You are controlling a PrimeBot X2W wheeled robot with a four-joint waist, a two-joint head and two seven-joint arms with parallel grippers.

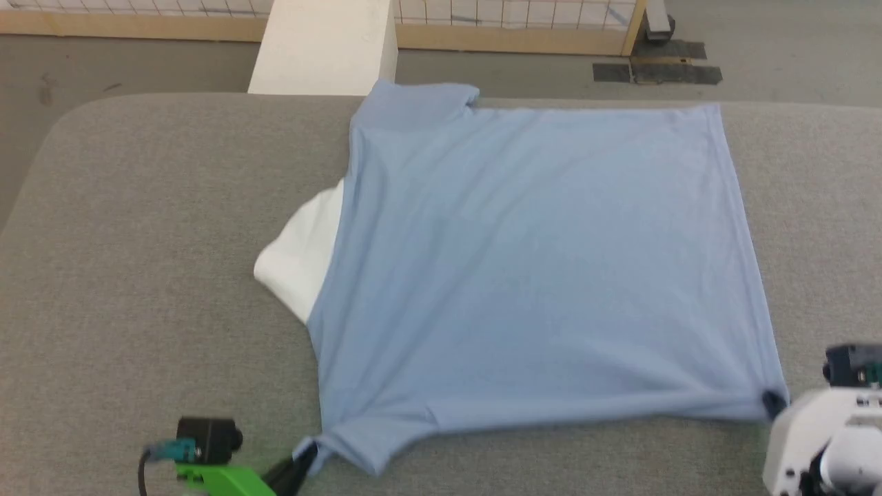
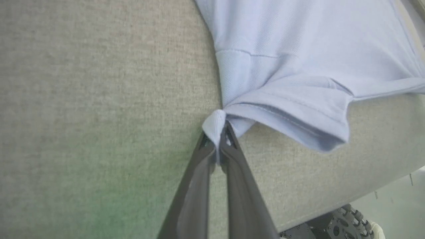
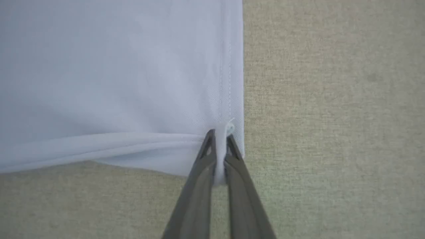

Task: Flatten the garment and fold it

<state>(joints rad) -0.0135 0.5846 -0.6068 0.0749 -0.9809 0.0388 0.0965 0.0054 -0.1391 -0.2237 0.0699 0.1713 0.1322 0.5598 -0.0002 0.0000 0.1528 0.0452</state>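
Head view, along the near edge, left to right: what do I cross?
First the black wrist camera on its green mount → left gripper, shut on the sleeve corner → garment → right gripper, shut on the hem corner → white right wrist.

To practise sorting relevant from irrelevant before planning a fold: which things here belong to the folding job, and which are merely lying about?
Part of the job: garment on the grey table; left gripper, shut on it by a sleeve; right gripper, shut on a hem corner.
Lying about: white block; wooden-framed fence; dark floor patches.
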